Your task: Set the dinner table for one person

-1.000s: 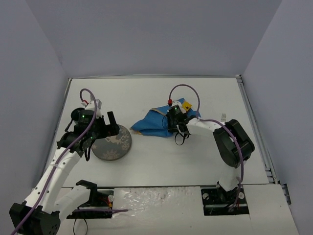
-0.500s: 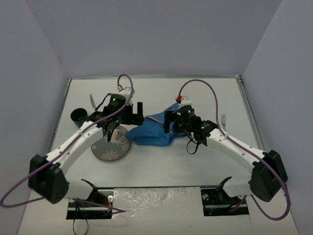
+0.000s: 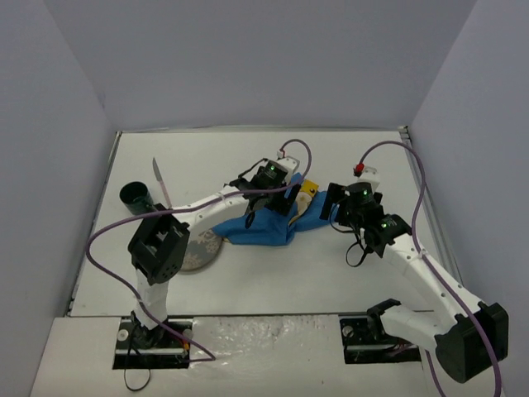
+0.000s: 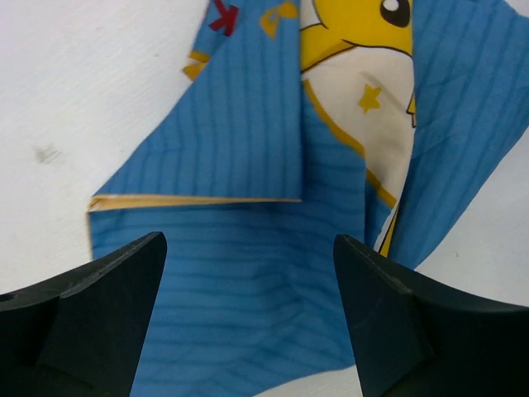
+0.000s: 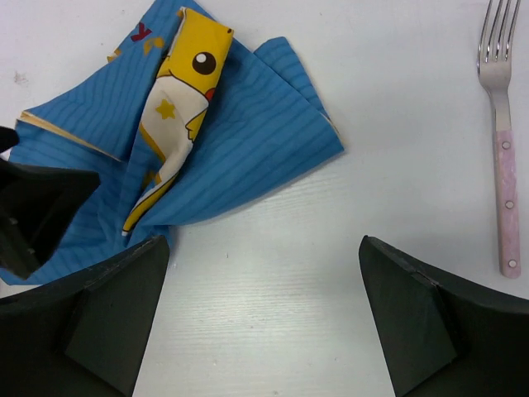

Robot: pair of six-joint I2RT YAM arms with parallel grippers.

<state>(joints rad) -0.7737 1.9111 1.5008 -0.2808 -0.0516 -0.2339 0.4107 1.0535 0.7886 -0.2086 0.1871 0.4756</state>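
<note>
White and flat, the table (image 3: 273,281) is what we meet first: it runs from the arm bases away to the far wall and carries everything. We judge it rigid and fixed, nothing to lift or grip. It is the surface onto which things get slid and laid, and it looks smooth enough that light items may skate on it.

A little farther, left of centre, lies a grey patterned plate (image 3: 202,246), partly under the left arm. Just beyond it sits the blue cartoon-print placemat (image 3: 263,225), crumpled and folded over itself, not spread. We reckon it is soft, light cloth that will drape and drag, so a pinch at a free corner or along the yellow-trimmed fold seems best.

The left claw (image 4: 248,241) hangs right over that cloth with jaws wide apart, holding nothing we can see; whether its tips touch the fabric we cannot tell. The right claw (image 5: 263,244) is likewise spread wide and empty, over bare table just beside the placemat's right corner. To its right lies a pink-handled fork (image 5: 496,124). Farther off on the left are a dark cup (image 3: 135,197) and a knife (image 3: 159,176) close by it
</note>
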